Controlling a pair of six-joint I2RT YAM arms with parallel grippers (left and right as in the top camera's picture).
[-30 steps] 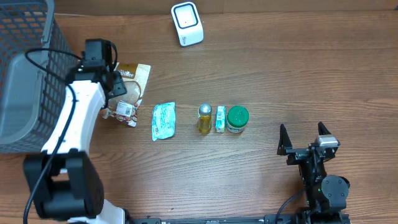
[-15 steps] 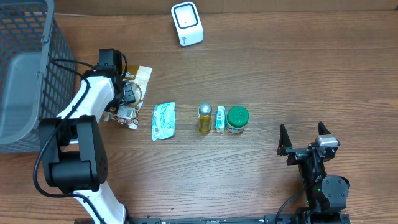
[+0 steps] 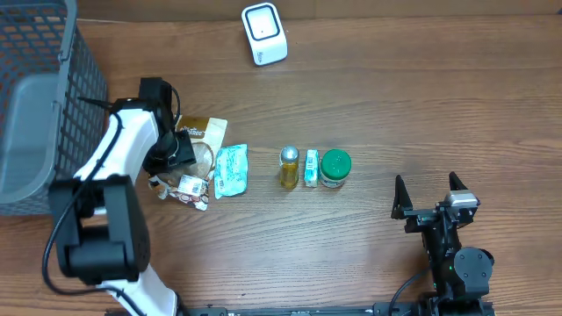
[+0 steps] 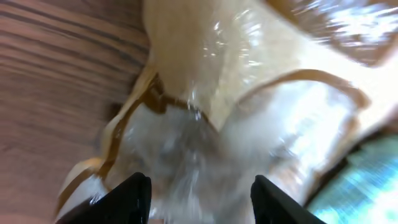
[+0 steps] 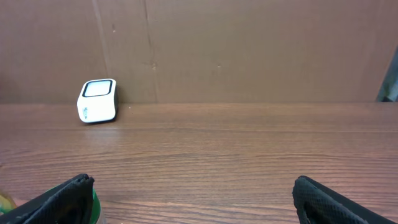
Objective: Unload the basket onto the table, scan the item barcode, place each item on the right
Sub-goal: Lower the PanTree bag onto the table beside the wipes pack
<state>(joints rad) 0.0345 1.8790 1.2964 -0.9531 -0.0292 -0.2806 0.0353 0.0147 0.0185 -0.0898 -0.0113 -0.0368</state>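
The snack bag (image 4: 249, 124) is a blur in the left wrist view. Overhead, the left gripper (image 3: 186, 151) hides its middle.

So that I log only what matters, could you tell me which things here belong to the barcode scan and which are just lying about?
In use: clear snack bag, left hand astride it, white scanner.
Lying about: teal packet, yellow bottle, small box, green-lidded jar, plastic basket.
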